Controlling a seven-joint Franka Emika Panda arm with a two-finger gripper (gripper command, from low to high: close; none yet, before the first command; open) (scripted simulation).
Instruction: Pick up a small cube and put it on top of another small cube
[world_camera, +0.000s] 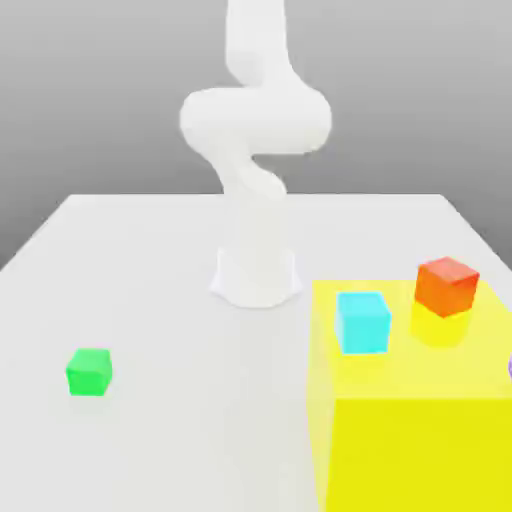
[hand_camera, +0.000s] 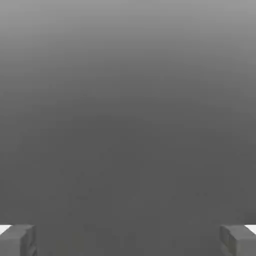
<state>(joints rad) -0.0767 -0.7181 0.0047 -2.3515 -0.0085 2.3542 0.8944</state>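
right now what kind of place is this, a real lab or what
Most likely a simulated tabletop test scene, not a real lab: a plain white table, flat-coloured blocks like the green cube and yellow block, and a featureless grey backdrop.

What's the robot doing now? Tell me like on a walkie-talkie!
Hand open, holding nothing. Green cube alone on the white table, untouched. Cyan cube and orange-red cube on the yellow block. Nothing beside green.

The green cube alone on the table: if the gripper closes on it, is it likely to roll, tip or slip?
The green cube sits flat on the white table, so rolling seems unlikely. Its squat, equal-sided shape should resist tipping. Its flat, matte-looking faces probably suit the open gripper, though grip is a guess.
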